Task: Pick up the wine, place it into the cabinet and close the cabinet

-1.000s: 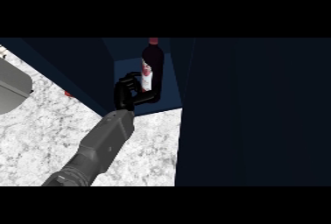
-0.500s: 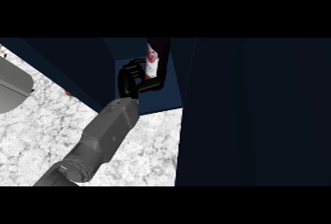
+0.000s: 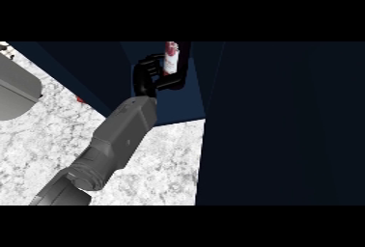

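Robot hand: one black robot hand [image 3: 153, 77] on a grey forearm that comes up from the lower left; which arm cannot be told for sure from the view, it enters at the left side. The other hand does not show.
Grip: fingers curled round the wine bottle [image 3: 171, 54], grasping it on its lower body.
Wine bottle: upright or near upright, white label with red marks, dark glass; held up against the cabinet [image 3: 278, 120], at the opening just left of the cabinet's dark blue door panel. Top of the bottle is cut off by the view's edge.
Cabinet: dark blue, door looks open; bottle seems at or just inside its mouth, depth cannot be told.
Desk: white speckled desk [image 3: 164, 159] below and left of the cabinet.
Grey object: at the far left of the cabinet, a grey appliance corner [image 3: 18, 96], well apart.
Handling (judgement): glass, stiff, fairly heavy, smooth and slippery, fragile on a knock; best held round the body near mid-height, kept upright.
Stage (judgement): placing step, door closing not yet done.
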Action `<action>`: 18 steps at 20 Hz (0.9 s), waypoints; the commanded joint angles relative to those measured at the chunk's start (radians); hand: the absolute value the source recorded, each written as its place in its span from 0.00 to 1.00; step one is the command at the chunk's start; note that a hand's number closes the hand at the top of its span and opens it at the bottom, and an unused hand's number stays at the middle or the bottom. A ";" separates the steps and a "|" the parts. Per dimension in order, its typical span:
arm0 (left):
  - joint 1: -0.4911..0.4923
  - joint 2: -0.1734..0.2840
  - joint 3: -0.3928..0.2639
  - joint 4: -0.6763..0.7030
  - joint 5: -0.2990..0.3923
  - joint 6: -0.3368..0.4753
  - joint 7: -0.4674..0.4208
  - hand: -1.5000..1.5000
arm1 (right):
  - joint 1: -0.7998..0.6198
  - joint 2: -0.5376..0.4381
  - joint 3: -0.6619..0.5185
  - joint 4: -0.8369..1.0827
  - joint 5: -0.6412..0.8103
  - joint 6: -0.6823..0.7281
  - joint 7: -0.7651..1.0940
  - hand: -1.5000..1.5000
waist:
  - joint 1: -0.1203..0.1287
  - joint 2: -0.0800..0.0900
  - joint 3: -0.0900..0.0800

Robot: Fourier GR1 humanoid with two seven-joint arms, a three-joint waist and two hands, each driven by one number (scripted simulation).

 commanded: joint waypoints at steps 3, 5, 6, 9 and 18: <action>-0.055 0.000 0.016 0.032 0.007 -0.001 0.049 1.00 | 0.028 -0.006 -0.036 -0.011 -0.023 0.012 -0.021 0.00 | 0.011 0.005 0.001; -0.044 0.001 0.036 0.039 0.024 0.012 0.034 1.00 | 0.031 0.001 -0.017 -0.019 -0.003 0.003 -0.015 0.00 | 0.015 0.005 0.000; -0.052 0.006 0.029 0.044 0.015 -0.003 0.052 1.00 | 0.042 -0.006 -0.014 -0.035 -0.013 0.014 -0.009 0.00 | 0.008 0.005 0.000; -0.060 0.025 -0.020 0.084 -0.038 0.057 0.024 1.00 | 0.025 -0.003 -0.008 -0.030 -0.022 0.011 -0.001 0.00 | 0.000 0.008 0.001; -0.053 0.095 -0.136 0.108 -0.159 0.179 0.054 1.00 | 0.019 -0.008 -0.018 -0.026 -0.030 0.017 0.003 0.00 | -0.002 0.011 0.001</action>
